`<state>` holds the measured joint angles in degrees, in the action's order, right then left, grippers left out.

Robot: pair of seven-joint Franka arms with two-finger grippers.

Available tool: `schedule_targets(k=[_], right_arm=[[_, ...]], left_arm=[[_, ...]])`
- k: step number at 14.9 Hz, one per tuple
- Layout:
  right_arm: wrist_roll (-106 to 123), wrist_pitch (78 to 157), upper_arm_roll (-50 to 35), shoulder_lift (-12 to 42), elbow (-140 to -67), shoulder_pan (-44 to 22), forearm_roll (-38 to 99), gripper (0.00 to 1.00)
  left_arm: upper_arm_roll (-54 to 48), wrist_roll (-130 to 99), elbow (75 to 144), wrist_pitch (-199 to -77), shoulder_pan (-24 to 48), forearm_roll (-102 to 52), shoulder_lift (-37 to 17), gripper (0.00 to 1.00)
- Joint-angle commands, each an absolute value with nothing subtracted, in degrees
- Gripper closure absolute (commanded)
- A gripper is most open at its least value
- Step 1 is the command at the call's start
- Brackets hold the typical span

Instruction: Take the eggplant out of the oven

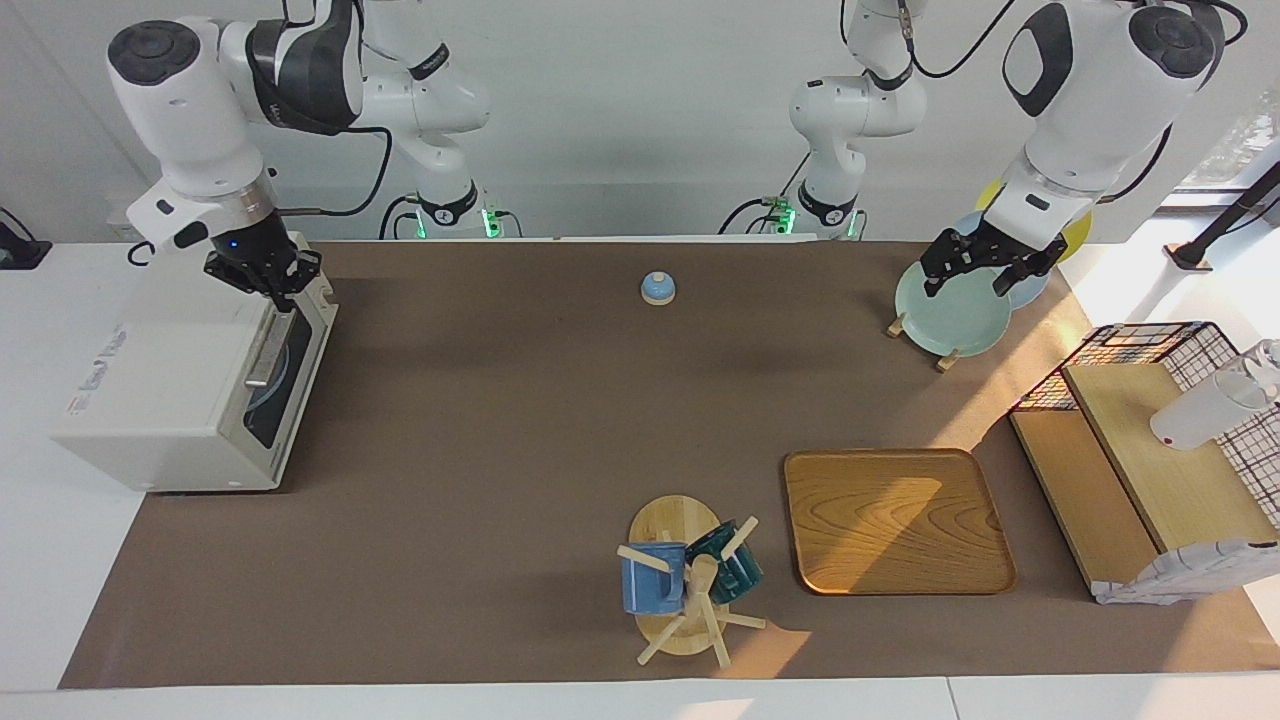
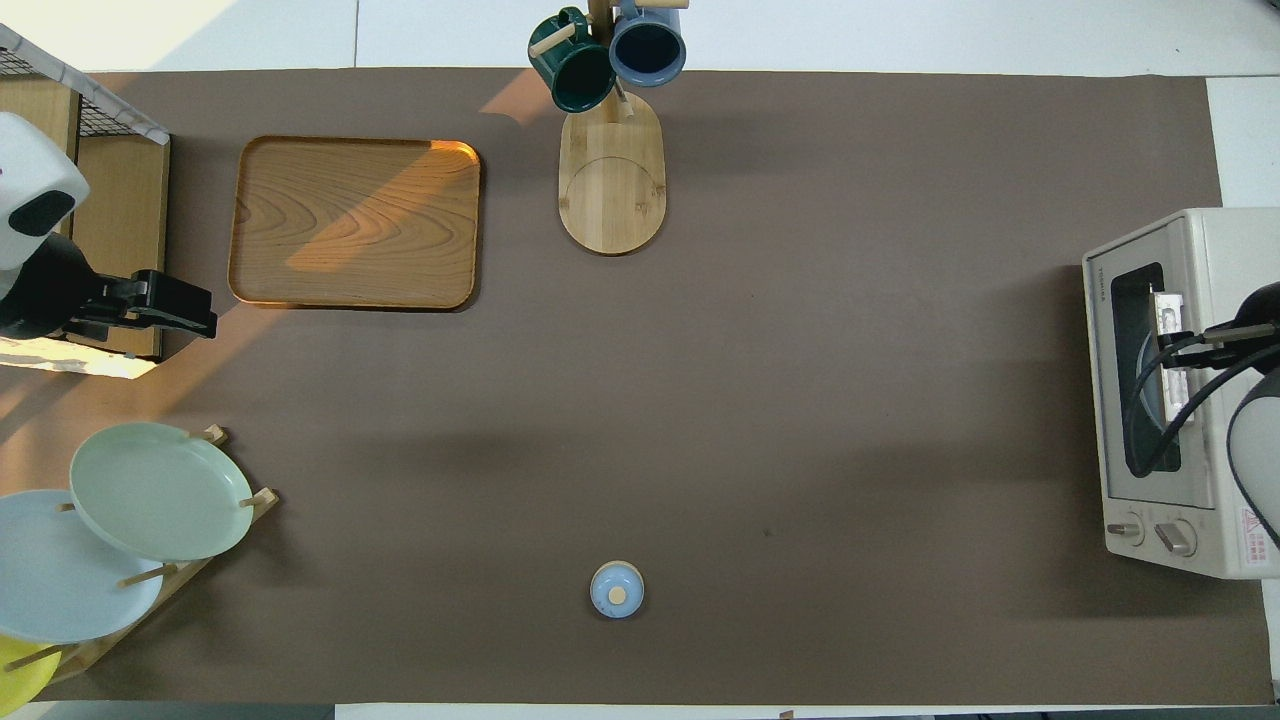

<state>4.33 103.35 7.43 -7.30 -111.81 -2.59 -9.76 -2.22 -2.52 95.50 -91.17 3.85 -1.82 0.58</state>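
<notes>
The white oven (image 1: 170,390) stands at the right arm's end of the table, and its dark glass door is closed. It also shows in the overhead view (image 2: 1225,260). My right gripper (image 1: 268,280) is at the top front edge of the oven, just above the door's metal handle (image 1: 262,352), near the middle of the handle's length. In the overhead view the right gripper (image 2: 1170,345) covers part of the handle (image 2: 1175,392). A bluish plate rim shows through the glass. The eggplant is hidden. My left gripper (image 1: 968,280) is open, empty and raised near the wire shelf.
A pale green plate (image 1: 950,315) leans in a rack with other plates at the left arm's end. A wire shelf (image 1: 1150,440), a wooden tray (image 1: 895,520) and a mug tree (image 1: 690,580) stand farther from the robots. A small blue knobbed lid (image 1: 658,288) lies near the robots.
</notes>
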Motion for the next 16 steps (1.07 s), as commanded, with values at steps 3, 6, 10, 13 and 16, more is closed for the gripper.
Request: schedule_targets(k=[3,6,10,13,16], right_arm=[[0.4,107.4,7.1,-8.3,-116.5,-2.3,-15.5,1.0],[0.5,109.2,7.0,-7.7,-117.3,-1.5,-17.3,1.0],[1.9,112.4,7.0,-6.5,-118.6,0.6,-17.6,1.0],[2.3,113.7,7.0,-5.8,-119.5,1.2,-17.6,1.0],[0.2,115.0,7.0,-5.4,-120.1,1.1,-17.3,1.0]], left_arm=[[-3.0,-2.2,95.3,-90.8,2.8,-1.9,1.0,0.0],[-3.0,-2.2,95.3,-90.8,2.8,-1.9,1.0,0.0],[-3.0,-2.2,95.3,-90.8,2.8,-1.9,1.0,0.0],[-3.0,-2.2,95.3,-90.8,2.8,-1.9,1.0,0.0],[-3.0,-2.2,95.3,-90.8,2.8,-1.8,1.0,0.0]])
